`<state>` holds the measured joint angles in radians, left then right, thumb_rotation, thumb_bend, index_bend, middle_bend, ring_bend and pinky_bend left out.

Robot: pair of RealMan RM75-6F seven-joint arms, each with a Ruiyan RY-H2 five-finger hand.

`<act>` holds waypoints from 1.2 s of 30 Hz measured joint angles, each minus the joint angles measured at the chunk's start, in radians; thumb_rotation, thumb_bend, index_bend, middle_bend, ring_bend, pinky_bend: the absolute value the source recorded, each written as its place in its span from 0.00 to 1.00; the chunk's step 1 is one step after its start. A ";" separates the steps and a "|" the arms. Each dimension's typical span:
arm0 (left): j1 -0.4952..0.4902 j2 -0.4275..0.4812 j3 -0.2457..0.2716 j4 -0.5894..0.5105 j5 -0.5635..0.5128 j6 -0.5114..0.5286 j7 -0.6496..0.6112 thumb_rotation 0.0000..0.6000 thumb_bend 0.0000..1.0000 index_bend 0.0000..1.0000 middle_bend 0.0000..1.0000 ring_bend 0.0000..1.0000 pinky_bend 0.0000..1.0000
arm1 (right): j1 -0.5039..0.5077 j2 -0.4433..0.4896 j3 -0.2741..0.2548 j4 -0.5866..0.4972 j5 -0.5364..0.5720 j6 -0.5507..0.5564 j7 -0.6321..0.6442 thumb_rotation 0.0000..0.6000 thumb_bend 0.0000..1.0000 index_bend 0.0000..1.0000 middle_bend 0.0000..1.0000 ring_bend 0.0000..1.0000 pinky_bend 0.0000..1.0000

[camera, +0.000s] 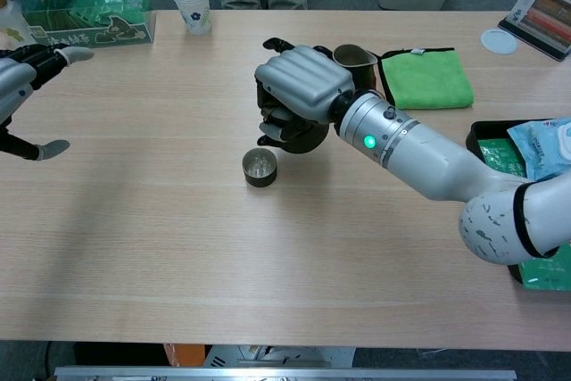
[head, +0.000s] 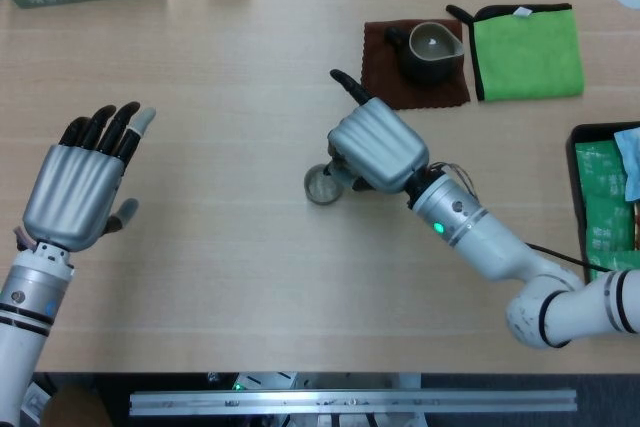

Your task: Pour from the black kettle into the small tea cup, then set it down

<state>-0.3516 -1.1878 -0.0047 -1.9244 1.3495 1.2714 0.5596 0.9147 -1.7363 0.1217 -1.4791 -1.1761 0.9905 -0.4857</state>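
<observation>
Our right hand (camera: 299, 95) grips the black kettle (camera: 299, 136), probably by its handle; it looks rigid, weighty with liquid. The small tea cup (camera: 259, 168) looks light, tippable. Left hand (head: 75, 190) is spread, empty.

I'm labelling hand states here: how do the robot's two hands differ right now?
The right hand is curled around the black kettle, while the left hand holds nothing, fingers extended and spread. The right hand sits mid-table just beside the small tea cup; the left hand hangs far off to the side. Both have silver backs.
</observation>
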 measured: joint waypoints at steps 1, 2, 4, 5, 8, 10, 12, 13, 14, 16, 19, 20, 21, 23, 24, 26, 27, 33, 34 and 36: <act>-0.001 0.000 0.000 0.000 -0.001 -0.002 0.002 1.00 0.23 0.01 0.08 0.10 0.20 | -0.007 -0.001 0.000 0.004 -0.009 0.003 0.024 0.94 0.35 0.97 0.89 0.95 0.00; -0.002 -0.001 -0.001 -0.001 -0.002 -0.004 0.005 1.00 0.23 0.01 0.08 0.10 0.20 | -0.013 -0.002 0.001 0.007 -0.019 0.007 0.048 0.94 0.35 0.97 0.89 0.95 0.00; -0.004 -0.002 -0.001 -0.002 -0.004 -0.008 0.007 1.00 0.23 0.01 0.08 0.10 0.20 | -0.028 -0.003 0.002 0.012 -0.039 0.015 0.101 0.94 0.34 0.97 0.89 0.95 0.00; -0.005 -0.003 -0.002 -0.002 -0.004 -0.009 0.010 1.00 0.23 0.01 0.08 0.10 0.20 | -0.035 -0.003 0.002 0.014 -0.047 0.019 0.123 0.94 0.34 0.97 0.89 0.95 0.00; -0.007 -0.006 -0.003 -0.004 -0.005 -0.013 0.013 1.00 0.23 0.01 0.08 0.10 0.20 | -0.057 -0.001 0.005 0.018 -0.071 0.033 0.194 0.94 0.34 0.97 0.89 0.95 0.00; -0.009 -0.007 -0.003 -0.004 -0.006 -0.015 0.015 1.00 0.23 0.01 0.08 0.10 0.20 | -0.073 0.004 0.007 0.015 -0.086 0.043 0.239 0.94 0.34 0.97 0.89 0.95 0.00; -0.011 -0.007 -0.003 -0.005 -0.008 -0.019 0.017 1.00 0.23 0.01 0.08 0.10 0.20 | -0.092 0.017 0.007 0.006 -0.103 0.055 0.278 0.94 0.34 0.97 0.89 0.95 0.00; -0.012 -0.007 -0.004 -0.004 -0.008 -0.021 0.019 1.00 0.23 0.01 0.08 0.10 0.20 | -0.101 0.025 0.006 0.001 -0.111 0.059 0.291 0.94 0.34 0.97 0.89 0.95 0.00; -0.013 -0.008 -0.004 -0.004 -0.008 -0.022 0.019 1.00 0.23 0.01 0.08 0.10 0.20 | -0.108 0.035 0.004 -0.005 -0.117 0.063 0.301 0.94 0.34 0.97 0.89 0.95 0.00; -0.015 -0.008 -0.005 -0.004 -0.009 -0.025 0.019 1.00 0.23 0.01 0.08 0.10 0.20 | -0.125 0.056 -0.004 -0.019 -0.132 0.071 0.314 0.94 0.34 0.97 0.89 0.95 0.00; -0.017 -0.008 -0.006 -0.003 -0.010 -0.029 0.018 1.00 0.23 0.01 0.08 0.10 0.19 | -0.148 0.086 -0.021 -0.032 -0.151 0.080 0.328 0.94 0.34 0.97 0.89 0.95 0.00; -0.018 -0.008 -0.006 -0.003 -0.010 -0.031 0.018 1.00 0.23 0.01 0.08 0.10 0.19 | -0.156 0.095 -0.026 -0.036 -0.155 0.083 0.333 0.94 0.34 0.97 0.89 0.95 0.00; -0.019 -0.009 -0.006 -0.002 -0.011 -0.033 0.018 1.00 0.23 0.01 0.08 0.10 0.19 | -0.165 0.106 -0.033 -0.039 -0.162 0.086 0.341 0.94 0.34 0.97 0.89 0.95 0.00; -0.022 -0.010 -0.006 0.000 -0.012 -0.037 0.018 1.00 0.23 0.01 0.08 0.10 0.19 | -0.180 0.124 -0.045 -0.042 -0.173 0.093 0.352 0.94 0.34 0.97 0.88 0.95 0.00; -0.023 -0.010 -0.006 0.001 -0.013 -0.039 0.018 1.00 0.23 0.01 0.08 0.10 0.19 | -0.191 0.134 -0.052 -0.042 -0.181 0.098 0.360 0.94 0.34 0.97 0.88 0.95 0.00; -0.025 -0.012 -0.007 0.004 -0.015 -0.043 0.017 1.00 0.23 0.01 0.08 0.10 0.19 | -0.206 0.147 -0.062 -0.039 -0.191 0.105 0.374 0.94 0.34 0.97 0.88 0.95 0.00; -0.026 -0.014 -0.007 0.005 -0.016 -0.045 0.017 1.00 0.23 0.01 0.08 0.10 0.19 | -0.215 0.154 -0.068 -0.034 -0.196 0.108 0.383 0.94 0.34 0.97 0.88 0.95 0.00; -0.031 -0.022 -0.007 0.012 -0.019 -0.053 0.015 1.00 0.23 0.01 0.08 0.10 0.19 | -0.248 0.158 -0.089 0.016 -0.211 0.113 0.417 0.94 0.34 0.97 0.87 0.94 0.00; -0.032 -0.023 -0.006 0.013 -0.020 -0.054 0.016 1.00 0.23 0.01 0.08 0.10 0.19 | -0.253 0.157 -0.091 0.026 -0.213 0.113 0.422 0.94 0.34 0.97 0.86 0.94 0.00; -0.034 -0.024 -0.006 0.015 -0.022 -0.056 0.016 1.00 0.23 0.01 0.08 0.10 0.19 | -0.263 0.150 -0.096 0.051 -0.216 0.114 0.435 0.94 0.34 0.96 0.86 0.94 0.00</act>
<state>-0.3852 -1.2115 -0.0110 -1.9096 1.3274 1.2150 0.5758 0.6515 -1.5866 0.0257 -1.4282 -1.3922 1.1040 -0.0503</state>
